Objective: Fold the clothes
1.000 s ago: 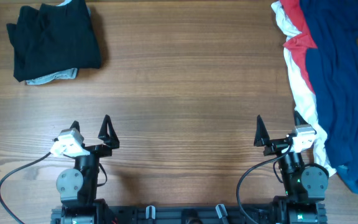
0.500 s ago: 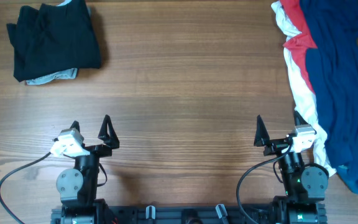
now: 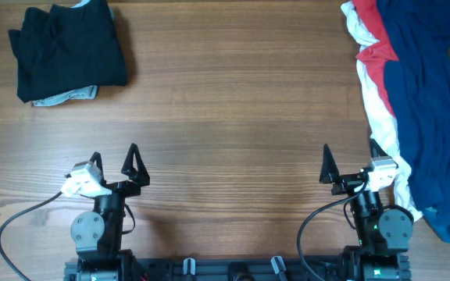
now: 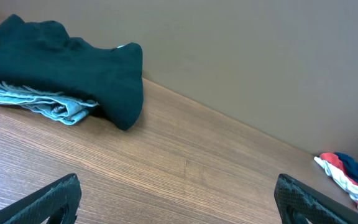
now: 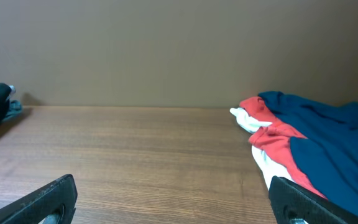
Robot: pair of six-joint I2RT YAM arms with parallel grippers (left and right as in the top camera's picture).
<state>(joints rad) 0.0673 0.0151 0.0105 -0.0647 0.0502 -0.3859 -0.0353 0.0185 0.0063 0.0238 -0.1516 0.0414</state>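
At the table (image 3: pixel 225 117) front, left pincer (image 3: pixel 114 159) and right pincer (image 3: pixel 350 158) gape fully, seemingly gripping nothing.

This looks like a robotics lab. Two cabled robot arms (image 3: pixel 100 215) stand at a wooden table (image 3: pixel 225 101), plain wall (image 5: pixel 166 50) behind.

Arms (image 3: pixel 92 226) grey and black; claw fingers (image 3: pixel 134 160) black, pointed; white wrist housings (image 3: pixel 84 181); black cables (image 3: pixel 22 212).
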